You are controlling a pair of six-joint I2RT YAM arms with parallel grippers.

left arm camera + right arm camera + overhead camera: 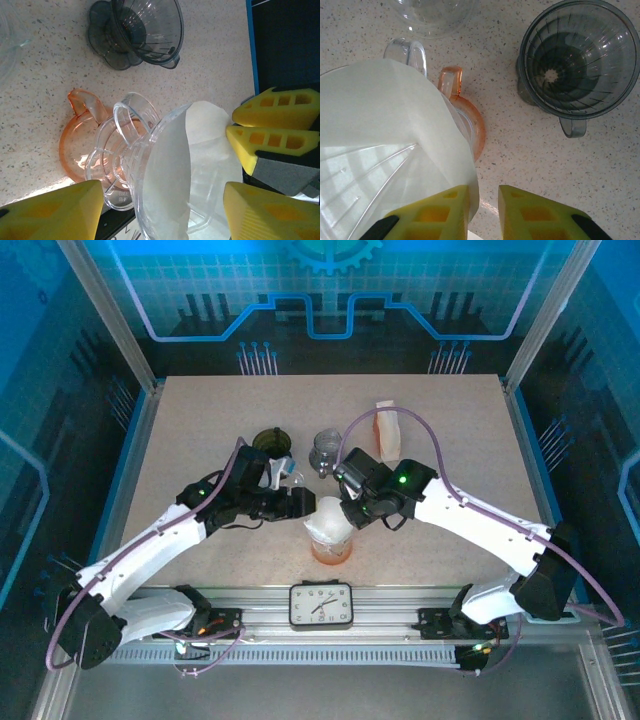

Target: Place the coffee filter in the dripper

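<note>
Down at the front middle of the bench now: watching the filter (328, 512) lodged in the mouth of the clear dripper (117, 150), itself stacked on an orange cup (67, 150). Finding the right fingers (507, 200) drawn narrow about the filter's rim, real pinch or not impossible to tell. Spotting the left fingers (65, 205) spread wide either side of the dripper. Right arm's job, surely: working at the filter's rim.

Table (200, 410): open ground at left, right and far corners. Centre front: dripper (322, 530) with filter (330, 510) on orange cup (332, 552), hemmed by left arm (170, 535) and right arm (480, 515). Behind, closely spaced: dark dripper (272, 443), glass (326, 448), packet (389, 430). Clock (321, 605) on near rail.
</note>
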